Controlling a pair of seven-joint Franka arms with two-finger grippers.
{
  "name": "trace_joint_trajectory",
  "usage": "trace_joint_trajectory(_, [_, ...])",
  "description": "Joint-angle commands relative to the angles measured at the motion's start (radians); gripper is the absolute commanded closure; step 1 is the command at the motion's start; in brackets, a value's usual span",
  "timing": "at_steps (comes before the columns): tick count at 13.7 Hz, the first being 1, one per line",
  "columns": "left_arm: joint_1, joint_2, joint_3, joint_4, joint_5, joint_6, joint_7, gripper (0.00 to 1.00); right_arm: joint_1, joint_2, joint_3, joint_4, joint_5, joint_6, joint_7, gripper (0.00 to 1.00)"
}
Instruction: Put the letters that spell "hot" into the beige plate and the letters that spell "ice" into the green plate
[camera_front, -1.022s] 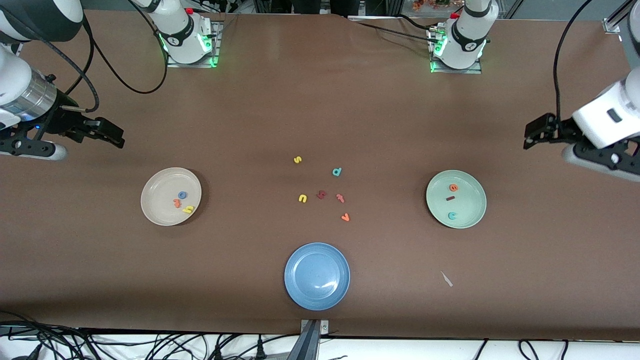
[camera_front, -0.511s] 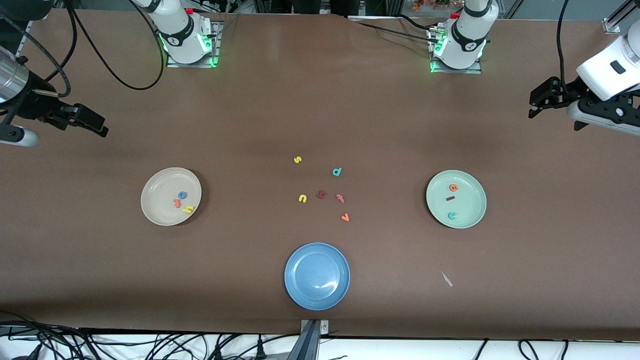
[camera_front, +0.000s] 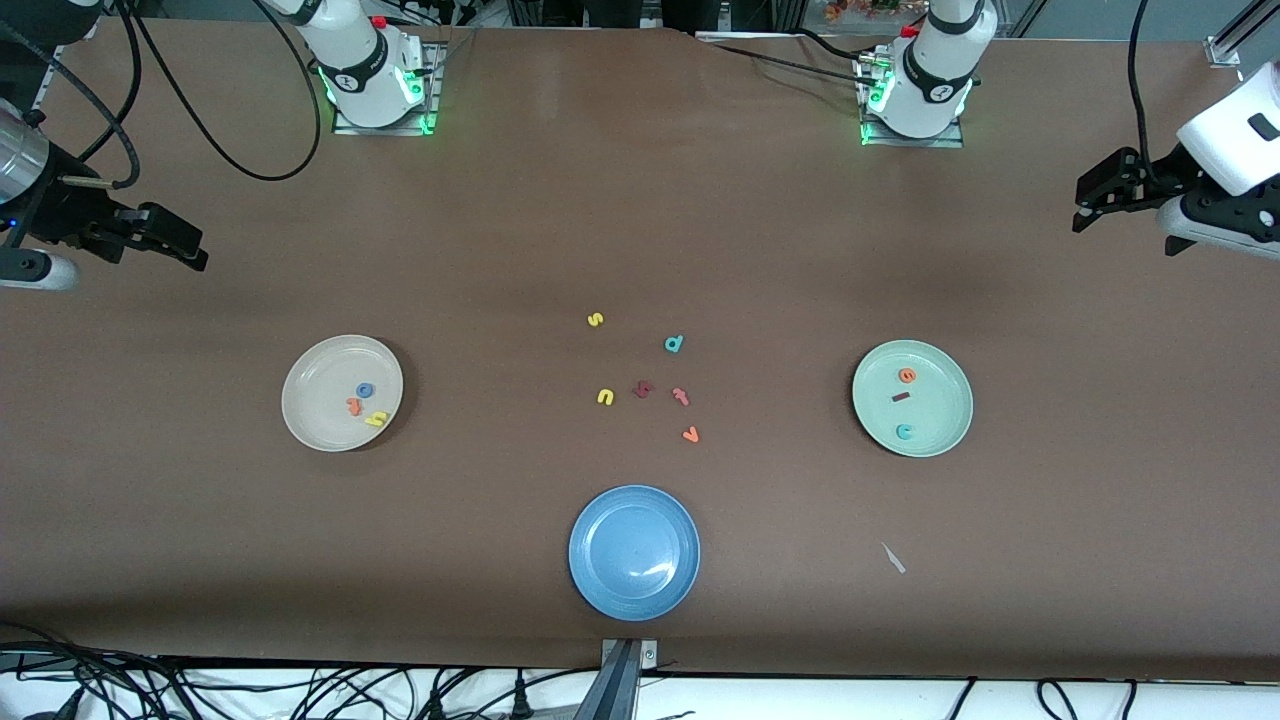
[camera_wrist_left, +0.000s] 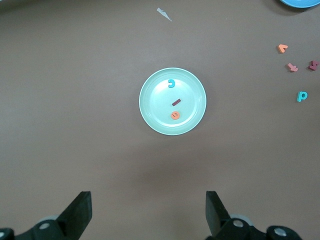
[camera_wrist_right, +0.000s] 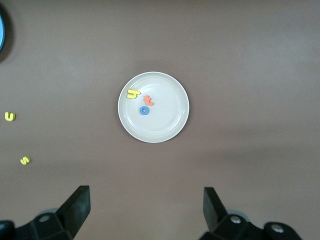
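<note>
The beige plate holds a blue "o", an orange "t" and a yellow "h". In the green plate lie an orange "e", a dark red "i" and a teal "c". My right gripper hangs open and empty over bare table at the right arm's end. My left gripper hangs open and empty over the left arm's end. The right wrist view looks down on the beige plate past the right gripper. The left wrist view shows the green plate past the left gripper.
A blue plate sits near the front edge at mid-table. Loose letters lie between the plates: a yellow "s", teal "d", yellow "n", a dark red letter, a pinkish one, orange "v". A white scrap lies nearby.
Both arms have drawn back, each gripper moving outward toward its end of the table and toward the bases' side. Plates and letters have not moved.
</note>
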Motion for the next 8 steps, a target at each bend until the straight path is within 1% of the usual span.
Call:
trace_joint_trajectory(1, [0.007,0.03,0.001,0.056,-0.026,-0.038,0.025,0.0,-0.006,0.001,0.004,0.012,-0.005,-0.013,-0.044,0.0])
trace_joint_trajectory(8, [0.006,0.028,0.004,0.077,-0.026,-0.044,0.009,0.0,0.0,0.02,0.004,0.012,-0.004,-0.018,-0.041,0.0])
